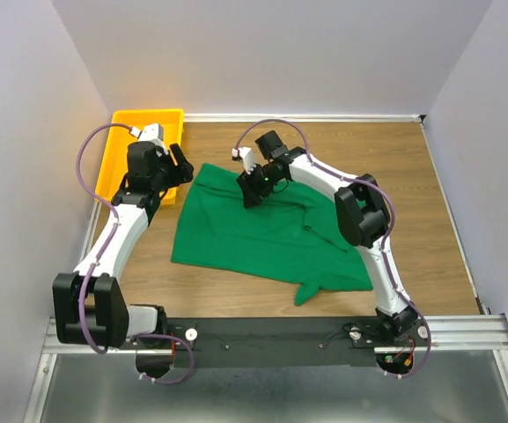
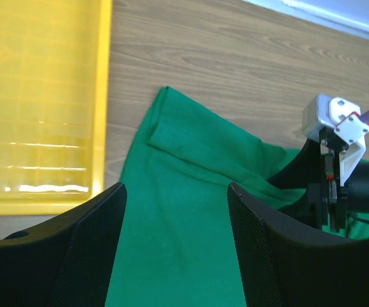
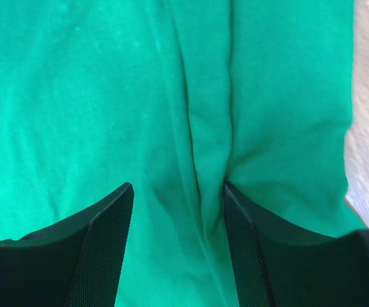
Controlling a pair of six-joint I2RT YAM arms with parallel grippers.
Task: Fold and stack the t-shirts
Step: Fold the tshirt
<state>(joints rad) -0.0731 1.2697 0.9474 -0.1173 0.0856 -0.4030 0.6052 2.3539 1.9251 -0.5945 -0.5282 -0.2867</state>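
Green t-shirt [image 1: 262,233] spread on table [image 1: 412,176], yellow tray [image 1: 117,150] far-left, both arms over it

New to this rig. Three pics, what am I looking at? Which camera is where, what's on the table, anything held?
Two white robot arms are bolted at the near edge of a wooden table. The wide picture comes from a fixed camera above and behind them. The other two come from cameras on each wrist, looking past that arm's own black fingers.

On the table lies one crumpled green cotton t-shirt, with a yellow plastic tray at the far left.

The left gripper hangs open above the shirt's left edge, beside the tray. The right gripper is open too, its fingers straddling a raised fold of fabric near the shirt's far edge. Nothing is gripped yet.
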